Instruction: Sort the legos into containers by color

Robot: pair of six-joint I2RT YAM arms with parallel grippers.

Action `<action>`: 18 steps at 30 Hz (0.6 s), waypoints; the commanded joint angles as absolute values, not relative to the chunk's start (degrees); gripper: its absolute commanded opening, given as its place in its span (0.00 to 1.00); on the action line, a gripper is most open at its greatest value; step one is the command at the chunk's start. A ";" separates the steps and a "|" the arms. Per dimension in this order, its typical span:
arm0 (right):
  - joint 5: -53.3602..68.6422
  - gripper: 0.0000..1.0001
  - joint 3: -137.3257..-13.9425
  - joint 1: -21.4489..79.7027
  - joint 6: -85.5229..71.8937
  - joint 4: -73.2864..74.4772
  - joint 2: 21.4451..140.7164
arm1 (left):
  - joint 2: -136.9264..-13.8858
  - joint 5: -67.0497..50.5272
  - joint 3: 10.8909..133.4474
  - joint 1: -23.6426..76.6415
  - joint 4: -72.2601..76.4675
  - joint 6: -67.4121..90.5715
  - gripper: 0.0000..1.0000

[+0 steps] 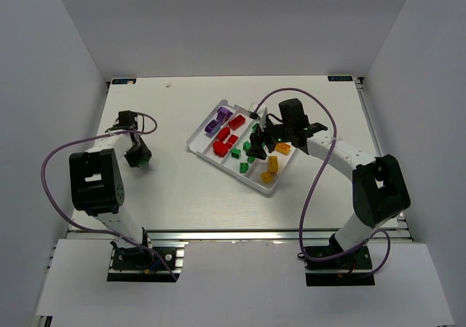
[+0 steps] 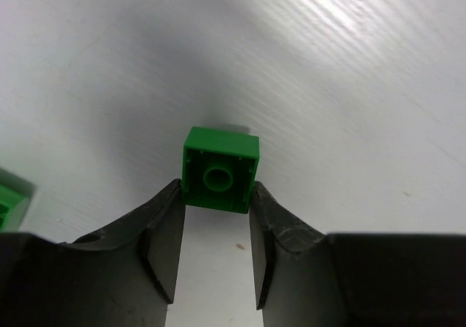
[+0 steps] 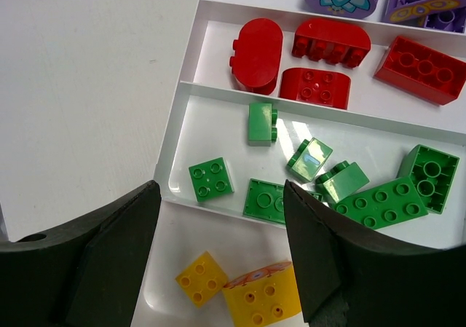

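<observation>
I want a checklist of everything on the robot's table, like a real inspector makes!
Surface: white table.
Job's things: tray holds purple bricks, red bricks, green bricks and yellow bricks in separate compartments; green brick held in the left gripper, second green brick nearby.
Clutter: nothing seen.
Grippers: left gripper jaws hold the green brick; right gripper open, empty, above tray.
Cables: purple left cable and right cable loop from the arms.
Surroundings: white walls on three sides.

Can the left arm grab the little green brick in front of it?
It already has. The green brick is gripped between the left end effector's fingers.
</observation>
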State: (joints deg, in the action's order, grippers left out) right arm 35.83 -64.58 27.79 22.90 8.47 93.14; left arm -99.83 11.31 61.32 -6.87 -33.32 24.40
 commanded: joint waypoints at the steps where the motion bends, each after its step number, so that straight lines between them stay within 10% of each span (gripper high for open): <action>1: 37.00 0.73 -63.72 27.68 22.50 7.21 90.88 | -93.70 3.45 60.12 -7.03 -29.54 24.17 0.30; 10: 35.87 0.65 -64.51 25.84 18.82 6.07 90.79 | -78.40 -26.88 47.57 6.05 -10.21 32.16 0.30; 18: 35.95 0.07 -65.57 21.54 15.56 5.80 90.97 | -83.57 -25.76 48.16 24.14 -2.02 38.58 0.30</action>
State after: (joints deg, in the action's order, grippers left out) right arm 35.75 -63.90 22.48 17.39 7.46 92.92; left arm -81.65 -24.64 47.05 20.38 -6.42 35.68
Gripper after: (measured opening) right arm 0.104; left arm 0.470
